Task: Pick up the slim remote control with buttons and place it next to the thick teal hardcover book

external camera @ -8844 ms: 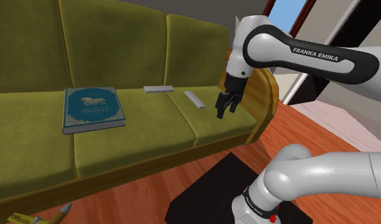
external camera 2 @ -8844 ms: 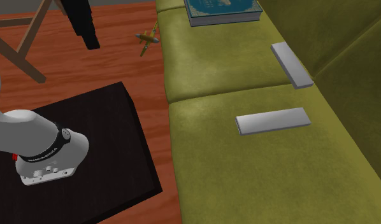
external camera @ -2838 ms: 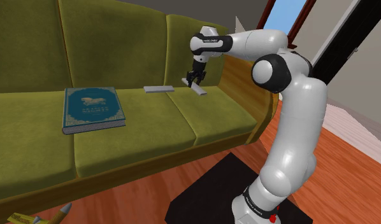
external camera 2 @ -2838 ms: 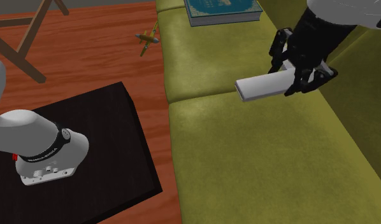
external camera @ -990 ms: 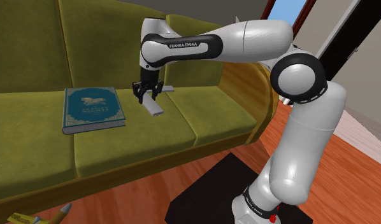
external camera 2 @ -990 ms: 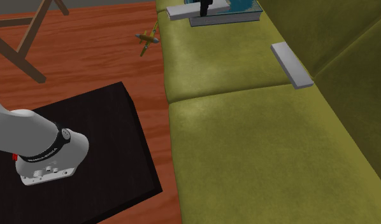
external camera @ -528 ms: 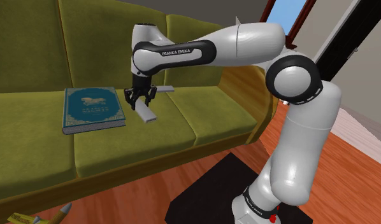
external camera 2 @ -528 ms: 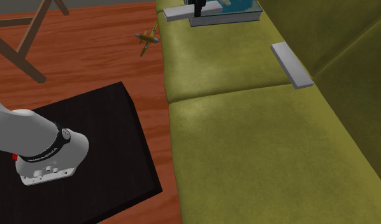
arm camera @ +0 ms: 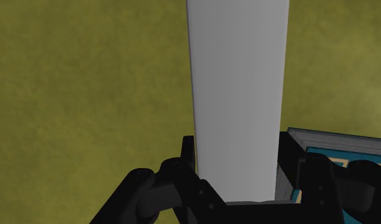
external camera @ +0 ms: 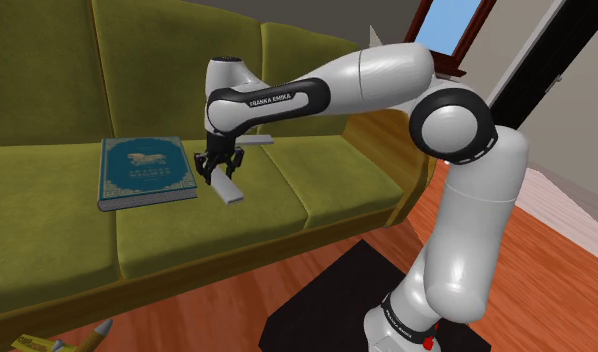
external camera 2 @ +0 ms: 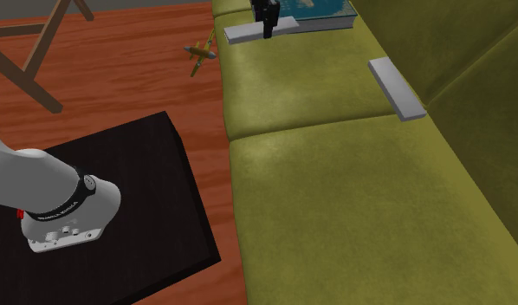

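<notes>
The gripper (external camera: 218, 170) is closed tight on the remote (external camera: 226, 187), with a black finger (arm camera: 186, 158) on each long side. The remote looks like a plain grey bar. It is low over the seat of the green sofa (external camera: 287, 200), just to the right of the teal book (external camera: 145, 172) in the shoulder view. I cannot tell if it touches the seat. The book lies flat on the seat. Another grey bar (external camera 2: 396, 87) lies by the backrest, well apart from the remote. A small toy plane (external camera 2: 199, 53) lies on the wood floor (external camera 2: 136, 61) near the sofa.
</notes>
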{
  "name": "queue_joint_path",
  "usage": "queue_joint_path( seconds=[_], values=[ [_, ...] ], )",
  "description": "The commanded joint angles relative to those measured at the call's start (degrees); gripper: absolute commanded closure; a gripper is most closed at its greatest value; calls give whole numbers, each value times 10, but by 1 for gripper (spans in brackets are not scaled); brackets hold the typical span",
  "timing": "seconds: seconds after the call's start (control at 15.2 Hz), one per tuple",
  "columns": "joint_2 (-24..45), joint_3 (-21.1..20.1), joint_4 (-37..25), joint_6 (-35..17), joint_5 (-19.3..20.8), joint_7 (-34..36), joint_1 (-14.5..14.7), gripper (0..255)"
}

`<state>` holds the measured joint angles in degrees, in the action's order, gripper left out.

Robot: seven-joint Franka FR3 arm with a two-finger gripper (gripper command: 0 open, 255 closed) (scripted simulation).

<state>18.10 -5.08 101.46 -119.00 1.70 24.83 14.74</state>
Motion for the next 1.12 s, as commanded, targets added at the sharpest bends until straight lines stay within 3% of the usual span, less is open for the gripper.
queue_joint_path(
  seconds=[0.0, 0.33, 0.86, 0.92, 1.06],
  values=[
    [6, 1, 8, -14, 1, 0, 0, 255],
    [22, 1, 24, -47, 3, 1, 0, 255],
    [22, 1, 24, -47, 3, 1, 0, 255],
    [22, 1, 24, -47, 3, 1, 0, 0],
    [22, 1, 24, -47, 3, 1, 0, 0]
  ],
)
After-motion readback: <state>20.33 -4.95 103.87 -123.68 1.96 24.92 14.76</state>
